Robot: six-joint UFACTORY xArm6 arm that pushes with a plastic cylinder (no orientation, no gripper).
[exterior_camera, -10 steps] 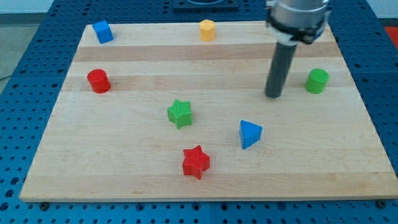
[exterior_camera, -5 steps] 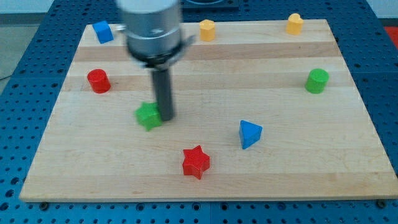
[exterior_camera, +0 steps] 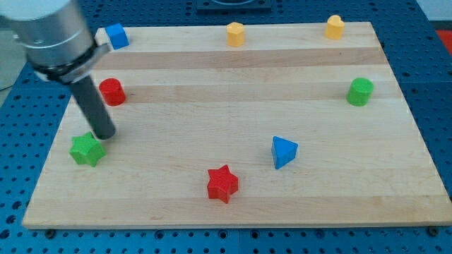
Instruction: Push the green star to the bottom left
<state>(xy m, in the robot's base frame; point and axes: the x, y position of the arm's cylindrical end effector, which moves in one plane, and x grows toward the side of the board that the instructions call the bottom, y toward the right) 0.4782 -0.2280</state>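
Observation:
The green star (exterior_camera: 86, 149) lies near the board's left edge, below the middle. My tip (exterior_camera: 104, 135) is just to the star's upper right, touching or almost touching it. The rod rises from there toward the view's upper left, where the arm's grey body blurs the corner.
A red cylinder (exterior_camera: 111, 92) stands just above and right of the rod. A blue cube (exterior_camera: 116, 35) is at the top left. A red star (exterior_camera: 222, 183), a blue triangle (exterior_camera: 283, 152), a green cylinder (exterior_camera: 360, 92) and two yellow blocks (exterior_camera: 235, 33) (exterior_camera: 335, 27) lie elsewhere on the wooden board (exterior_camera: 233, 212).
My tip swept from the right side across to the left. It pushed the green star from the board's middle to near the left edge and lower.

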